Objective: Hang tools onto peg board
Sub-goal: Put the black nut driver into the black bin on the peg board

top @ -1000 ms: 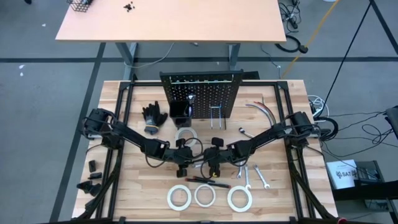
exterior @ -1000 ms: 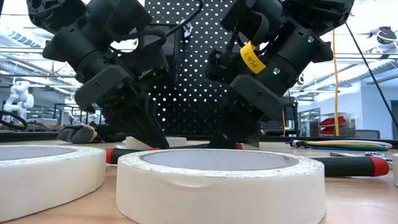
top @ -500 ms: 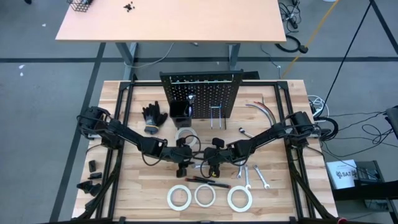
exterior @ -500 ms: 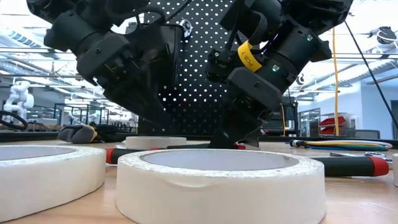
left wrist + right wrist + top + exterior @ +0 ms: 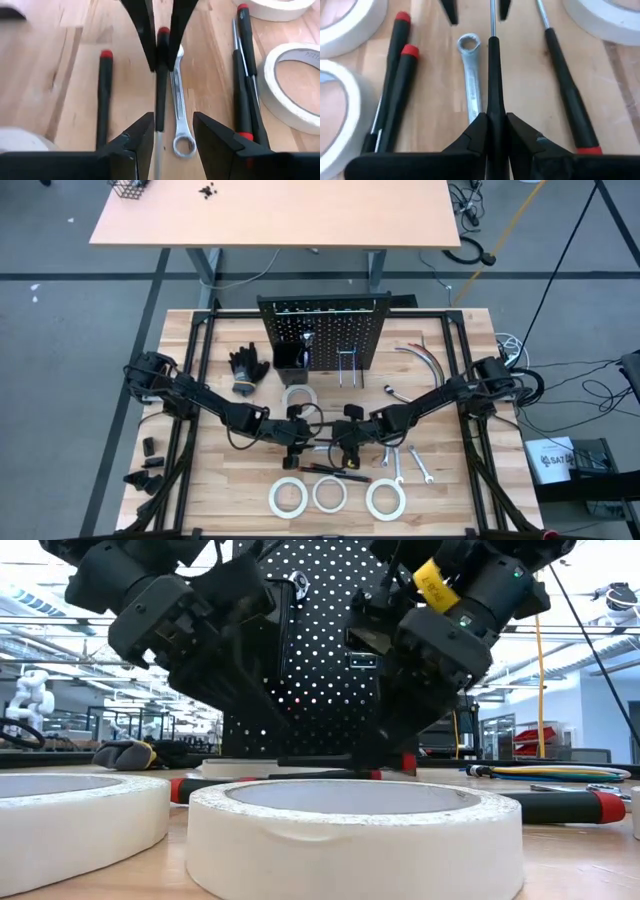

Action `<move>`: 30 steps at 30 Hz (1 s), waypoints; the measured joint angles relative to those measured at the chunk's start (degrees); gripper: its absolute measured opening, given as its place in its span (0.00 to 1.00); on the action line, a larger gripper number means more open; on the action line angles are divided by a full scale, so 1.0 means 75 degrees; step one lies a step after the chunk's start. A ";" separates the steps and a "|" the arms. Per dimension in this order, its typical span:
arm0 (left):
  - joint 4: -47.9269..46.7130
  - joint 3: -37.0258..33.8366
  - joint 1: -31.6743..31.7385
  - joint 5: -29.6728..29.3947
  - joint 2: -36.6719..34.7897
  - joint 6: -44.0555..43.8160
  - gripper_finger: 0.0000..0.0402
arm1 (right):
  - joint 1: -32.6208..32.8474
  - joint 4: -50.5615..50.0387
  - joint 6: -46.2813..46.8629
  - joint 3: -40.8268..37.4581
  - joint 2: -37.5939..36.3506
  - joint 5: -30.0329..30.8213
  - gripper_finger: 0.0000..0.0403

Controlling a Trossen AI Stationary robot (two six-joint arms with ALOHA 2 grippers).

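Wooden slat tabletop (image 5: 215,480) inside a black frame, grey floor around, tan desk (image 5: 270,210) beyond. Peg board (image 5: 322,330) upright at the table's far middle, small black bin (image 5: 290,357) on its face, metal hooks (image 5: 346,366) beside the bin. Black gloves (image 5: 247,369) lying left of the board, curved grey hoses (image 5: 420,360) to its right.

Both arms reaching in to the table centre, grippers facing each other. Right gripper (image 5: 492,131) clenched on the black handle of a screwdriver (image 5: 493,75) — held lengthwise, lifted just off the wood in the low view. Left gripper (image 5: 172,131) spread apart, fingers either side of the same screwdriver's shaft, not pinching it. Silver wrench (image 5: 472,77) flat on the table right under the held screwdriver.

Other red-and-black screwdrivers (image 5: 242,75) lying loose on the wood nearby, one more (image 5: 103,95) on the other side. Three white tape rolls (image 5: 327,496) in a row at the near edge, another roll (image 5: 297,397) just in front of the peg board. Three more wrenches (image 5: 418,464) right of centre — none of these hung on the board.
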 joint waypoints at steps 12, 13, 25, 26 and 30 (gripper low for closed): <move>-0.0050 0.0147 0.0164 0.0557 0.0000 0.0535 0.34 | 0.0118 0.0420 0.0037 0.0211 -0.0015 0.0131 0.10; -0.0075 0.0147 0.0178 0.0560 0.0000 0.0535 0.34 | 0.0118 0.0423 -0.0013 0.0299 -0.0015 0.0136 0.10; -0.0146 0.0147 0.0268 0.0681 0.0000 0.0530 0.34 | 0.0093 -0.0672 -0.0529 0.1209 -0.0032 0.0514 0.10; -0.0143 0.0147 0.0268 0.0681 0.0000 0.0530 0.34 | 0.0090 -0.0699 -0.0529 0.1209 -0.0032 0.0518 0.10; -0.0143 0.0147 0.0268 0.0681 0.0000 0.0529 0.34 | 0.0092 -0.0819 -0.0496 0.1209 -0.0032 0.0517 0.10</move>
